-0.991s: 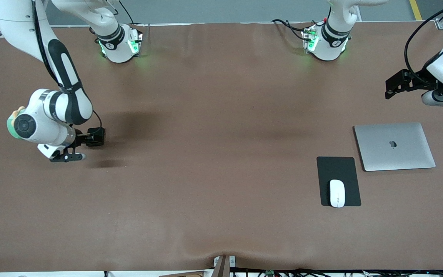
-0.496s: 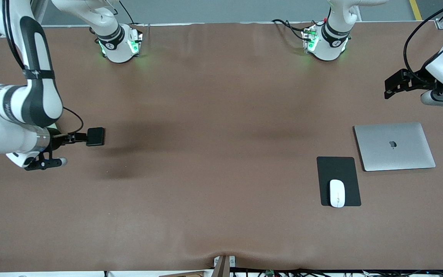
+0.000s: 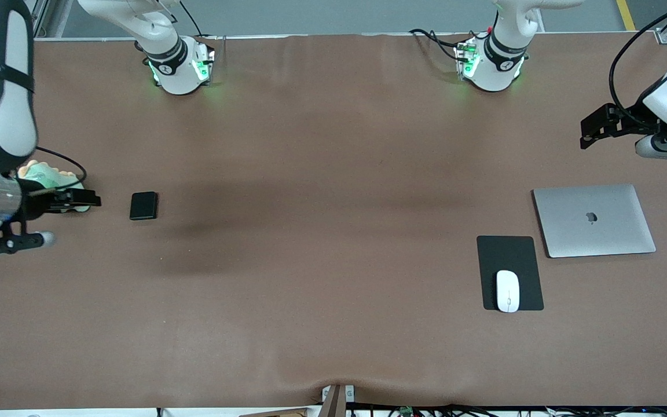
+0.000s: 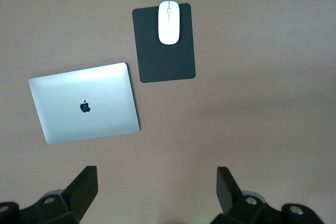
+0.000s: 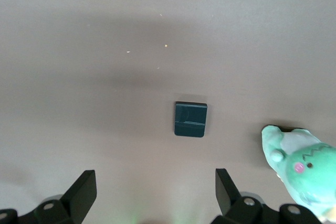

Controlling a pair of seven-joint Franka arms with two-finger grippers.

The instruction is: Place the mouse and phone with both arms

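Brown cloth is covering the table (image 3: 322, 260), and the phone (image 3: 143, 205) is lying flat on it toward the right arm's end, with nothing touching it. Beside it, the right end effector (image 3: 91, 201) is hanging over the table, clear of the phone, with its fingers (image 5: 84, 190) spread wide and gripping nothing. A green plush toy (image 3: 44, 176) is sitting just under that end effector, farther toward the table's end than the phone; in the right wrist view the phone (image 5: 190, 119) and the toy (image 5: 304, 169) are showing apart from each other.

Toward the left arm's end, the mouse (image 3: 507, 291) is resting on a black mat (image 3: 510, 258), on the part of it nearer the front camera. A closed silver laptop (image 3: 594, 220) is lying just beside the mat, slightly farther from the camera. The left end effector (image 3: 591, 128) is waiting in the air over the table's end, its fingers (image 4: 84, 187) parted and empty.
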